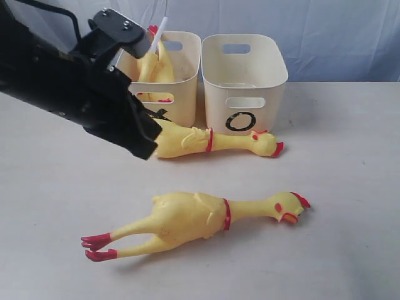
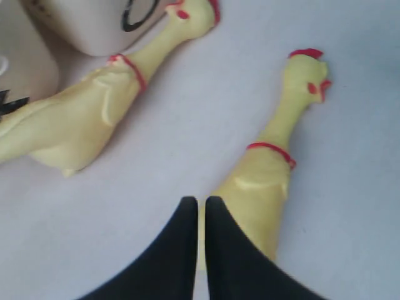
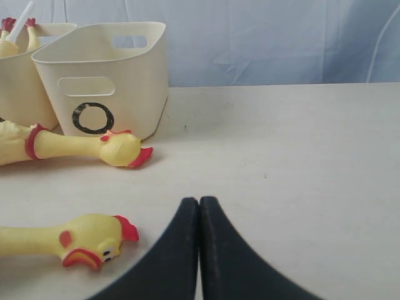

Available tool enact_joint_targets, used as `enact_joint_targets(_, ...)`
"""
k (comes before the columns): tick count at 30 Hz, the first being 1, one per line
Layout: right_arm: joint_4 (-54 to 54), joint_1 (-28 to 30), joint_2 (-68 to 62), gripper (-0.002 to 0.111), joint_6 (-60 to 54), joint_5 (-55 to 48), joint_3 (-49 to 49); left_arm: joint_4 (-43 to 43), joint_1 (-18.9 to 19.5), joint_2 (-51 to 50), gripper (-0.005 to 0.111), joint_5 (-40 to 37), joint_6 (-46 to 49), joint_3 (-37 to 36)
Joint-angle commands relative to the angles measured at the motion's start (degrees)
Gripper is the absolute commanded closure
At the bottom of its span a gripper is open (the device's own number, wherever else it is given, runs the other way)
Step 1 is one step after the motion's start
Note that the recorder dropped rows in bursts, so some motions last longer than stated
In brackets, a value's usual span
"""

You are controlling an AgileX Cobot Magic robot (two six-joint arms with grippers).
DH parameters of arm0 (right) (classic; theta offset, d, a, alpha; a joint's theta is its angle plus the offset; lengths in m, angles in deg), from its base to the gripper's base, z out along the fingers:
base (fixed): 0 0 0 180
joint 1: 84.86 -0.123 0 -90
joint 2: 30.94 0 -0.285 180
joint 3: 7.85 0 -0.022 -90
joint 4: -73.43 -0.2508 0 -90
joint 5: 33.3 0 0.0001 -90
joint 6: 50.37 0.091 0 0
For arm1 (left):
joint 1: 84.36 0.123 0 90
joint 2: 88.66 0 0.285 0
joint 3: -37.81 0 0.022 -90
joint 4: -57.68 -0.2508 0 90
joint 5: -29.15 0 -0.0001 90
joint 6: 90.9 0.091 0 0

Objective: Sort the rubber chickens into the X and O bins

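Counts: 2 cream bins, 2 whole rubber chickens on the table [image 1: 350, 187], plus more in one bin.

The black left arm [image 1: 75, 87] reaches in from the far left and covers the front of the left bin [image 1: 185, 94], so its mark can't be read. Inside it are yellow rubber chickens [image 1: 156, 69] with red feet, number unclear, and a white stick [image 1: 159, 34]. The left gripper [image 2: 201, 203] has its jaws pressed together with nothing between them.

The far chicken [image 1: 187, 140] lies just in front of the bins, head to the right. The near chicken [image 1: 187, 219] lies well apart from the bins, red feet left, head right.

The right bin [image 1: 250, 81] touches the left one and has a black O [image 1: 240, 121] on its front. That is the only readable mark.

The right gripper [image 3: 200, 201] has its jaws closed tight and holds nothing, right of both chicken heads.
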Motion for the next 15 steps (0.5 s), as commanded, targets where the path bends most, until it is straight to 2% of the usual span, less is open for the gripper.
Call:
enact_joint_targets(1,-0.1,0.1,0.2,0.108,-0.1,0.4,-0.1,0.8,-5.1,0.3,0.102,0.5,-0.2,-0.4)
enact_joint_targets(4,-0.1,0.1,0.2,0.108,-0.1,0.4,-0.1,0.8,-8.1,0.3,0.102,2.1,-0.5,-2.0)
enact_joint_targets(8,-0.1,0.1,0.2,0.108,-0.1,0.4,-0.1,0.1,-12.0,1.2,0.102,9.3,-4.1,-7.7)
enact_joint_targets(15,-0.1,0.1,0.2,0.108,-0.1,0.4,-0.1,-0.3,-16.3,3.4,0.102,19.2,-10.7,-18.0)
